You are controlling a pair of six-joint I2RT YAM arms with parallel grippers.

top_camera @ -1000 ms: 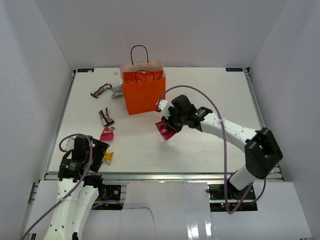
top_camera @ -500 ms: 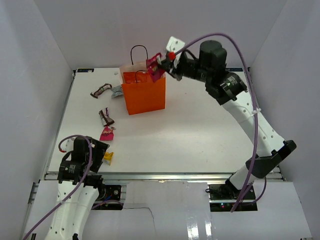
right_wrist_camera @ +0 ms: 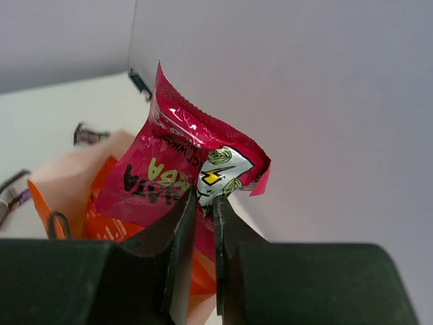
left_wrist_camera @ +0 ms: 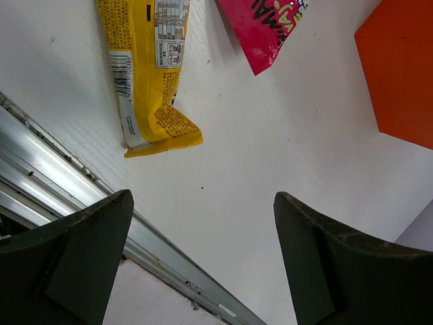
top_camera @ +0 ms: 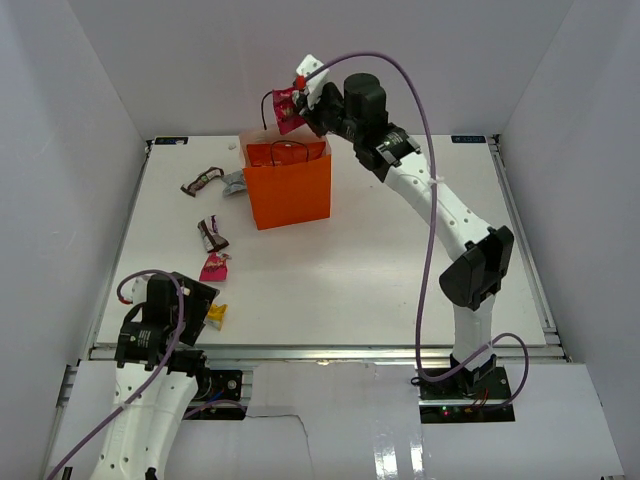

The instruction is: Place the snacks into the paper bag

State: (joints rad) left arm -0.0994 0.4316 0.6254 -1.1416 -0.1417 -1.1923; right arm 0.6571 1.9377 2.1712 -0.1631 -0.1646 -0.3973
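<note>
My right gripper (top_camera: 300, 100) is shut on the large red chip bag (top_camera: 287, 107) and holds it in the air above the open top of the upright orange paper bag (top_camera: 290, 190). In the right wrist view the chip bag (right_wrist_camera: 183, 172) hangs pinched between my fingers (right_wrist_camera: 183, 223) over the paper bag's (right_wrist_camera: 67, 189) pale inside. My left gripper (left_wrist_camera: 203, 250) is open and empty near the table's front left edge. A yellow packet (left_wrist_camera: 145, 68) and a magenta packet (left_wrist_camera: 264, 27) lie just ahead of it.
On the table left of the bag lie a dark brown packet (top_camera: 203, 180), a silver-grey packet (top_camera: 234, 183), another dark packet (top_camera: 212, 235), the magenta packet (top_camera: 213, 266) and the yellow packet (top_camera: 216, 315). White walls enclose the table.
My right arm has lifted the red chip bag from table level up and to the back left, from in front of the orange bag to above its opening. The left arm has not moved.
</note>
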